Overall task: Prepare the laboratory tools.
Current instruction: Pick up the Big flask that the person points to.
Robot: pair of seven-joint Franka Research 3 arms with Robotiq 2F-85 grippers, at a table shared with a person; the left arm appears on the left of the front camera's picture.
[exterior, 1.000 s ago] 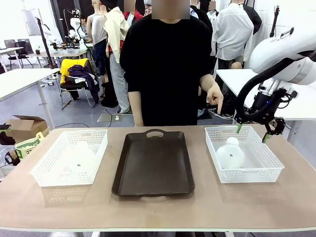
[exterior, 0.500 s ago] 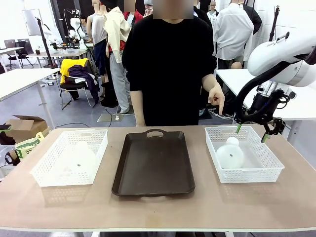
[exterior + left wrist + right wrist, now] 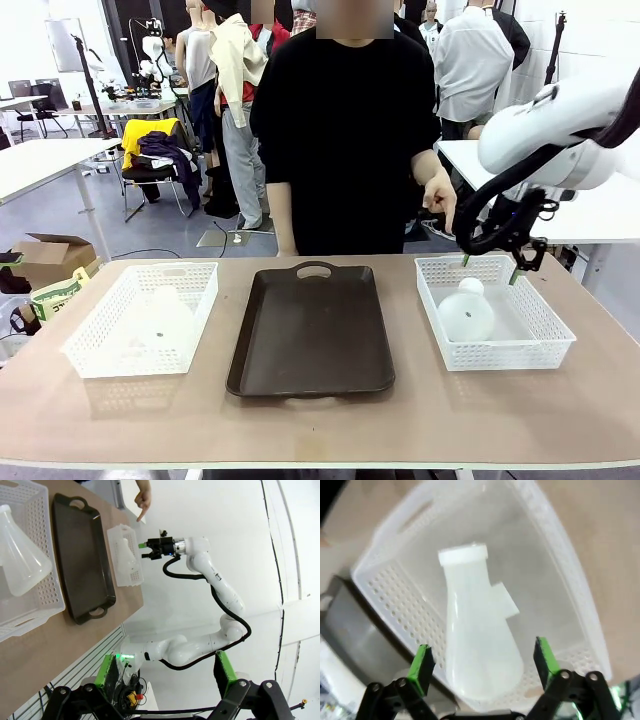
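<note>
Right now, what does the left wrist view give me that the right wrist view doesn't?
Left wrist adds: the left basket with its flask, the dark tray, the person's pointing hand, and the open left gripper. Right wrist adds: a close look past the open right gripper at the other flask, lying on its side. Shared: that flask and its basket.

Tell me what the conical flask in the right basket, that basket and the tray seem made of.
Frosted white conical flask: likely translucent plastic, possibly glass; light passes through. White perforated basket: matte moulded plastic, regular hole grid. Dark brown rectangular tray: probably plastic, satin sheen.
</note>
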